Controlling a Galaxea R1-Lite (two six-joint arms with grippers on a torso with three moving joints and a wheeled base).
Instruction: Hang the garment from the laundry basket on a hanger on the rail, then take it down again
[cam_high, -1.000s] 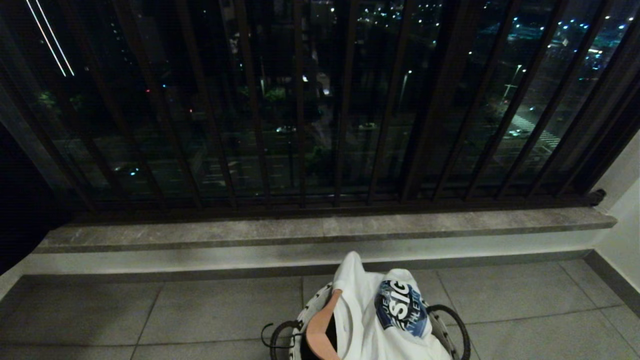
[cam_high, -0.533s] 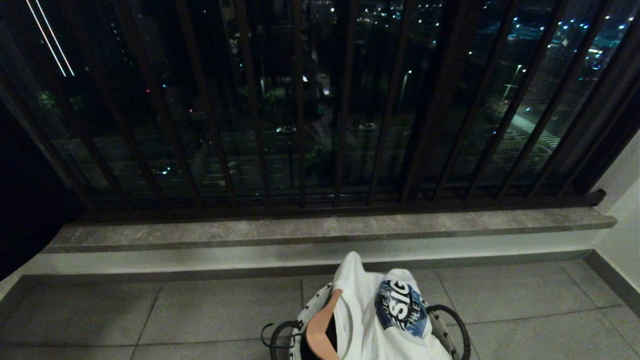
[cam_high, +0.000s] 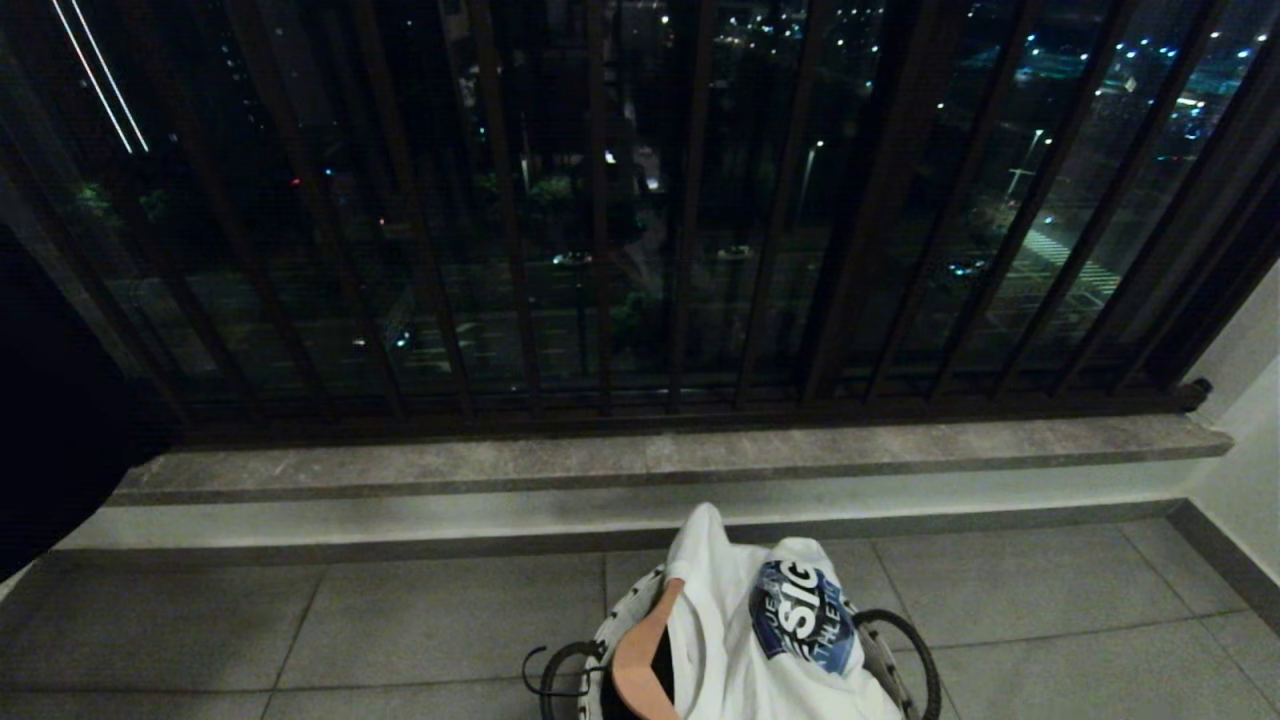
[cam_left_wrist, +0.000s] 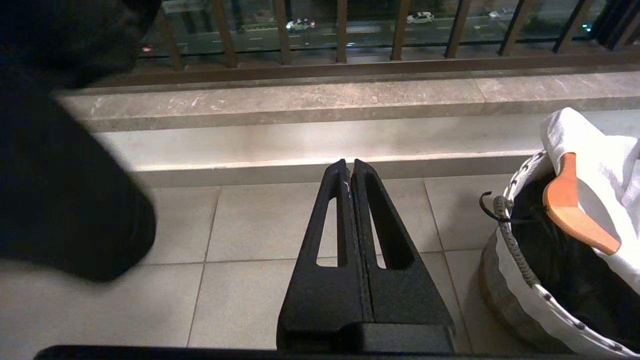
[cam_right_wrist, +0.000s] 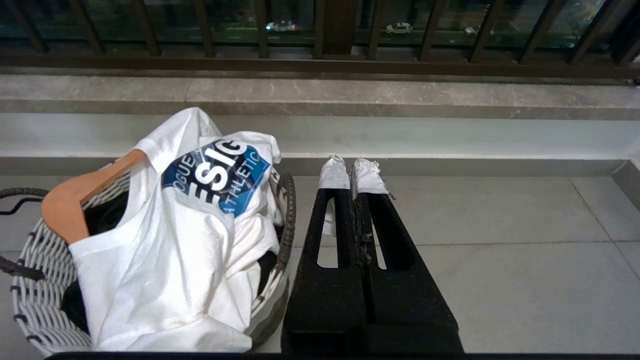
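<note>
- My left gripper (cam_left_wrist: 350, 167), a pair of black tapered fingers, is pressed fully together with nothing between them; it hangs over the grey floor tiles (cam_left_wrist: 260, 225), beside the basket and apart from it.
- My right gripper (cam_right_wrist: 354, 172), black fingers with white tape wrapped round the tips, is likewise closed on nothing, just beside the basket's dark handle on the other side.
- Between my two arms stands the round white woven laundry basket (cam_right_wrist: 35, 260) with dark hoop handles (cam_high: 905, 640), on the tiled floor close in front of me.
- In it lies the white T-shirt with a blue printed badge (cam_right_wrist: 190, 220), bunched and spilling over the rim. A pale wooden hanger (cam_right_wrist: 75, 192) with a black hook (cam_left_wrist: 487, 205) is already threaded through its collar, one shoulder poking out.
- Past the basket come a white step and a grey stone ledge (cam_high: 650, 455), then dark vertical balcony bars (cam_high: 600, 250) with night city lights behind.
- A dark blurred shape (cam_left_wrist: 60, 175) fills one side of my left wrist view; I cannot tell what it is.
- As I judge it, nothing is done yet: the garment sits in the basket, no hanging rail is in sight, and lifting, hanging and taking down all remain.
</note>
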